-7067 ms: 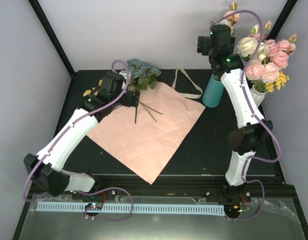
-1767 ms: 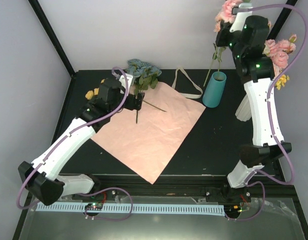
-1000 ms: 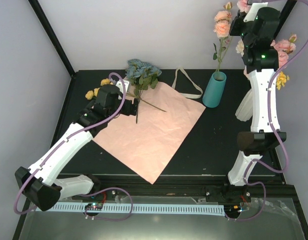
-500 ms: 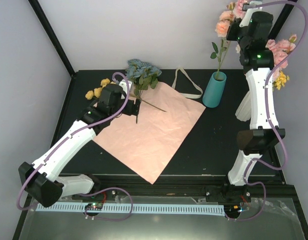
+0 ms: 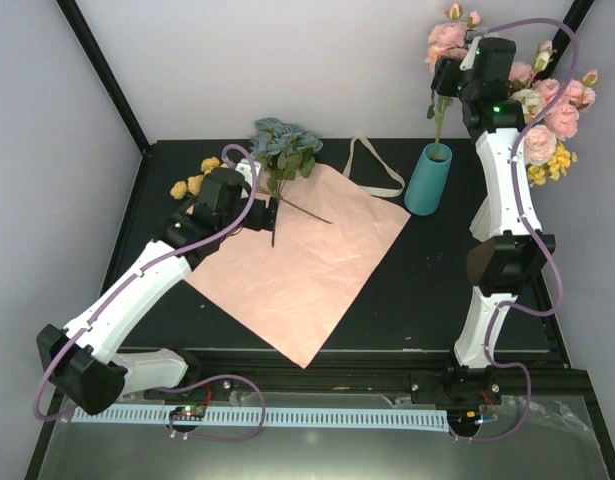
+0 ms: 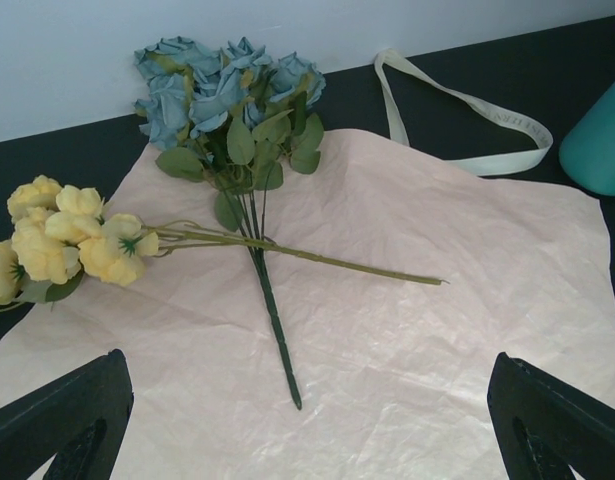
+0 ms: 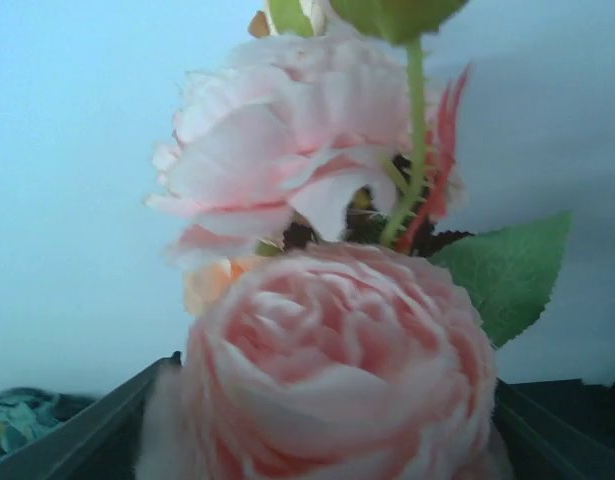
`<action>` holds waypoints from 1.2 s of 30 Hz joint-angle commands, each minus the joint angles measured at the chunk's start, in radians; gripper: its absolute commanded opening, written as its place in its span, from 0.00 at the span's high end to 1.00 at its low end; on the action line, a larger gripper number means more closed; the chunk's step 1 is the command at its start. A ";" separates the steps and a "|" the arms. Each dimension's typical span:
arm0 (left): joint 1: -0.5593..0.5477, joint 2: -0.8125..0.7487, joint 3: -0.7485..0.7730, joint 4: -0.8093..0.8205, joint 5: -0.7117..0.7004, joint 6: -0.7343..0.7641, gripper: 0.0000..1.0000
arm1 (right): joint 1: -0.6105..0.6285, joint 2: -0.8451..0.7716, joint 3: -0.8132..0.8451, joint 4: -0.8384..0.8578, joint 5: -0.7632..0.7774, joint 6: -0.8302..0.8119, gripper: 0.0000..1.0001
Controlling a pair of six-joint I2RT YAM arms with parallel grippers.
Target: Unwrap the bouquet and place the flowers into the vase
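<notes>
The bouquet lies unwrapped: the pink paper [image 5: 297, 270] [image 6: 407, 320] is spread flat, the cream ribbon [image 5: 372, 165] [image 6: 467, 105] loose behind it. Blue flowers [image 5: 285, 143] [image 6: 222, 90] and yellow flowers [image 5: 192, 180] [image 6: 57, 240] lie on the paper's far left part, stems crossing. My left gripper [image 5: 265, 212] [image 6: 307, 440] hovers open just short of the stem ends. The teal vase [image 5: 428, 182] [image 6: 599, 140] holds the stem of the pink roses [image 5: 445, 38] [image 7: 337, 360]. My right gripper [image 5: 449, 80] [image 7: 335, 380] is high at the blooms, jaws apart on either side of a rose head.
Bigger pink and cream roses [image 5: 557, 115] stand at the back right behind my right arm. White walls close the back and sides, with a black post [image 5: 102, 70] at the back left corner.
The right gripper has partly reopened after closing and slid a little left and down beside the pink roses, whose stem stands in the teal vase. The left arm has barely moved.
</notes>
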 commanded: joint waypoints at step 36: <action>0.161 0.726 0.586 -0.505 0.072 -0.190 0.18 | 0.154 -0.467 -0.281 -0.180 0.011 0.167 0.00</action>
